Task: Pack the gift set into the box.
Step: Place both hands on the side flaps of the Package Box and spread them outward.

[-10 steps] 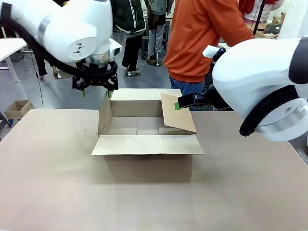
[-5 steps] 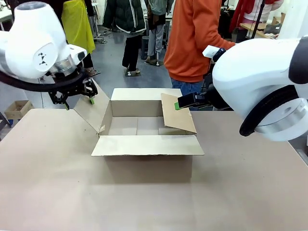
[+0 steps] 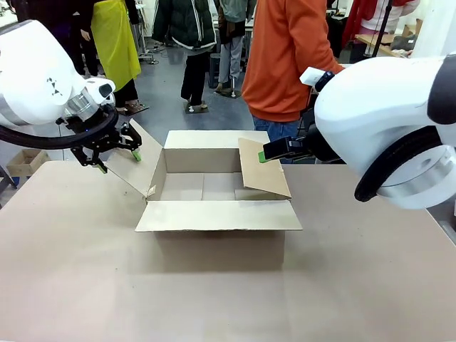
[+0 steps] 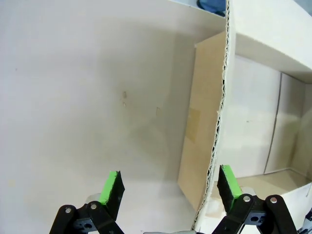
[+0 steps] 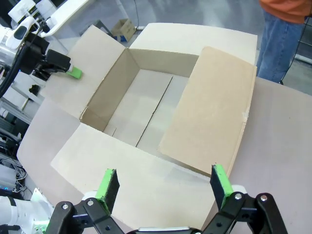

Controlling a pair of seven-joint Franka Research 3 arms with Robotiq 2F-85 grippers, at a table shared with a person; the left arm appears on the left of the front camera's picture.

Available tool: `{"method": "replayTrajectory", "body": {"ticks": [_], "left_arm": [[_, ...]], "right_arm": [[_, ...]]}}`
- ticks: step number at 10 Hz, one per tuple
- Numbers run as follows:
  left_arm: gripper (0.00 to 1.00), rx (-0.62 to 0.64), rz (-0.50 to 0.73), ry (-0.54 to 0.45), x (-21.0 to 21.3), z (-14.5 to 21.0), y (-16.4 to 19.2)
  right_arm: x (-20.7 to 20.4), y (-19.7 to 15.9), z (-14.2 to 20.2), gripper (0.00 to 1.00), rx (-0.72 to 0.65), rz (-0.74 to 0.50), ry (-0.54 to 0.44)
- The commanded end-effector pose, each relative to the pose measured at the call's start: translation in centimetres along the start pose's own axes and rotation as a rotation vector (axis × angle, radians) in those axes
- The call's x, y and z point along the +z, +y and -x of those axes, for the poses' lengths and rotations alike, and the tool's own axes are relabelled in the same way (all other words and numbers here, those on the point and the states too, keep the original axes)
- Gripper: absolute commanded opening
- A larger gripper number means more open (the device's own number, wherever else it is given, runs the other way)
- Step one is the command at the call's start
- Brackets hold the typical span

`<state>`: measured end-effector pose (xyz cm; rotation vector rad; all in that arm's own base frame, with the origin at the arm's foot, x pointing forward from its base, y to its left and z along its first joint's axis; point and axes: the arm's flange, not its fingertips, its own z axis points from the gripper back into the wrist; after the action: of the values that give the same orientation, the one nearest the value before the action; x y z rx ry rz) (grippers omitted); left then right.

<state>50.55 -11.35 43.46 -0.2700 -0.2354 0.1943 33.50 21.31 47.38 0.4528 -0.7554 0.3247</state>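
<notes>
Box: the brown carton (image 3: 214,246) sits mid-table, its long axis running across from one arm to the other, top open.
Left gripper (image 3: 119,158): fingers spread, straddling the corrugated edge of the left flap (image 3: 132,167), which leans outward.
Right gripper (image 5: 164,187): spread wide, gripping nothing, just beside the right flap's top edge.
Right flap (image 3: 262,171): tilts inward over the opening.
Next, I'd guess: the right arm is nearer, and that flap wants pushing outward before packing.

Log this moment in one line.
left jaws open, straddling left flap edge | right jaws open, beside right flap | box empty
</notes>
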Motion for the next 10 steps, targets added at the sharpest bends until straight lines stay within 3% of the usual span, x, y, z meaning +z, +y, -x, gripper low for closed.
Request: {"method": "replayTrajectory", "body": {"ticks": [1, 2, 3, 5, 6, 7, 8, 9, 10], "left_arm": [[1.0, 0.015, -0.055, -0.028, 0.3, 0.1, -0.5], [1.0, 0.015, -0.055, -0.028, 0.3, 0.1, -0.5], [1.0, 0.015, -0.055, -0.028, 0.3, 0.1, -0.5], [1.0, 0.015, -0.055, -0.028, 0.3, 0.1, -0.5], [1.0, 0.015, -0.055, -0.028, 0.3, 0.1, -0.5], [1.0, 0.015, -0.055, -0.028, 0.3, 0.1, -0.5], [1.0, 0.015, -0.055, -0.028, 0.3, 0.1, -0.5], [1.0, 0.015, -0.055, -0.028, 0.3, 0.1, -0.5], [1.0, 0.015, -0.055, -0.028, 0.3, 0.1, -0.5]], "right_arm": [[0.3, 0.0, -0.2, 1.0, -0.001, -0.008, 0.003], [0.0, 0.0, 0.0, 1.0, 0.0, 0.0, 0.0], [-1.2, 1.3, -2.8, 1.0, 0.016, 0.103, 0.093], [-4.3, 3.1, -8.1, 1.0, -0.036, 0.236, 0.394], [-5.5, 3.5, -8.9, 1.0, -0.029, 0.279, 0.434], [-4.8, 3.5, -8.6, 1.0, -0.029, 0.311, 0.269], [-5.5, -0.8, -3.0, 1.0, -0.031, 0.269, 0.327], [-5.5, -0.8, -3.0, 1.0, -0.031, 0.269, 0.327], [-5.1, 0.3, -6.0, 1.0, -0.029, 0.339, 0.332]]}}
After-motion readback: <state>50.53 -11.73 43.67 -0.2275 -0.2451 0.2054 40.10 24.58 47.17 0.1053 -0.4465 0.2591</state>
